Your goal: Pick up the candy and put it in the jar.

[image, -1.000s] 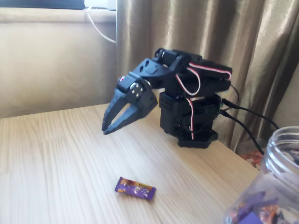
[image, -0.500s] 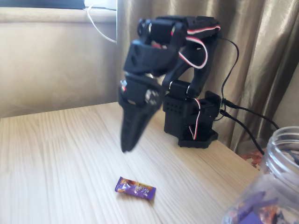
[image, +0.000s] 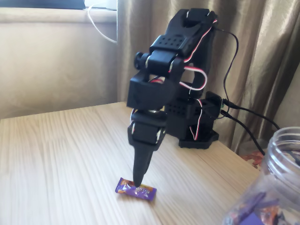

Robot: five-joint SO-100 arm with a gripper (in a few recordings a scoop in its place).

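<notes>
The candy [image: 136,190], a small purple wrapper with orange-gold print, lies flat on the wooden table near the front. My black gripper [image: 138,181] points straight down over it. Its tips sit at the candy's upper edge, touching or just above the wrapper. The fingers taper together into one narrow point with no gap showing, and nothing is held between them. The jar [image: 281,173], clear plastic with a threaded rim, stands at the lower right corner, cut off by the picture's edge. Purple and orange wrappers show through its wall.
The arm's black base [image: 197,126] stands at the back of the wooden table [image: 61,159], with black cables [image: 248,119] running right toward the jar. A beige curtain and a wall close off the back. The table's right edge lies just behind the jar.
The arm has unfolded upward and swung the gripper from a low forward tilt to vertical. The tips dropped from well above the table onto the candy. Candy and jar have not moved.
</notes>
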